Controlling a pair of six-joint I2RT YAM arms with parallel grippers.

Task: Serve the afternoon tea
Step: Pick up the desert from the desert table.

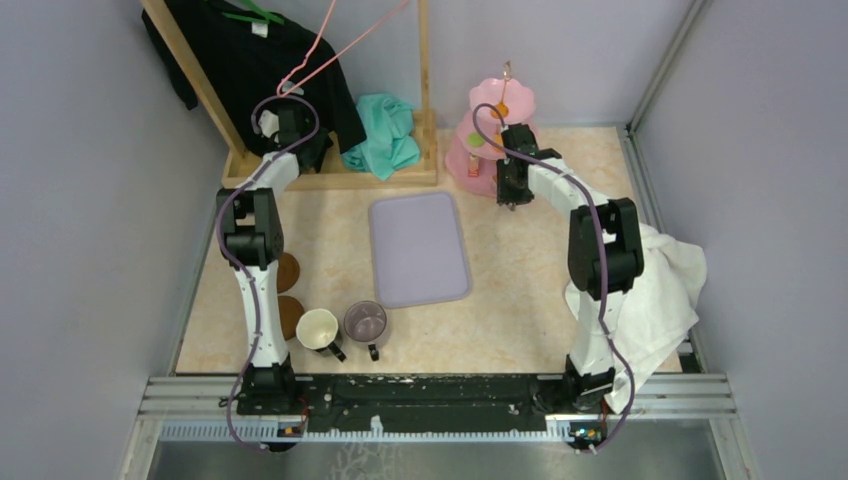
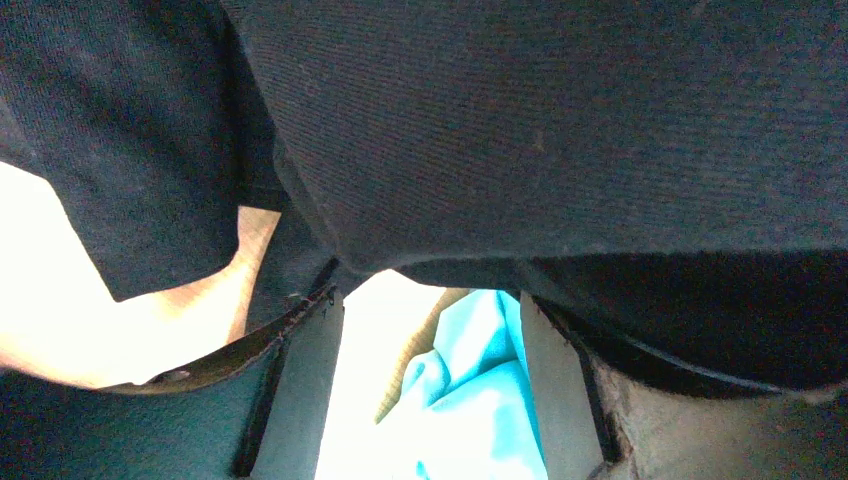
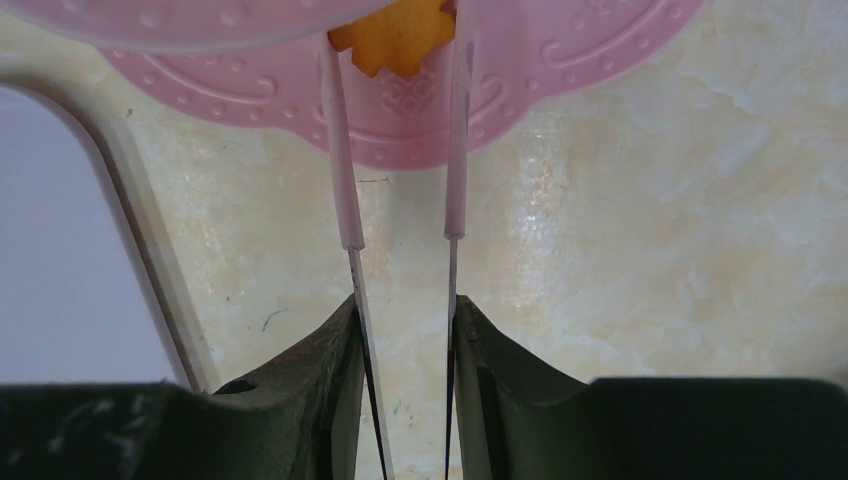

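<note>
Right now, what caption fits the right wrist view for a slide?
Right end effector holds pink-tipped tongs flanking an orange cookie on the pink stand.

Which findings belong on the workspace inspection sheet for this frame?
Surface: beige table, lilac tray in the middle.
Job's things: pink stand far right holding a yellow cookie; cream mug, purple mug and two coasters near left.
Clutter: white towel, teal cloth, black garment on a wooden rack.
Grippers: left gripper open beneath the garment; right gripper shut on tongs, tips at the cookie.
Cables: purple cables along both arms.
Surroundings: grey walls, metal rail at the near edge.
</note>
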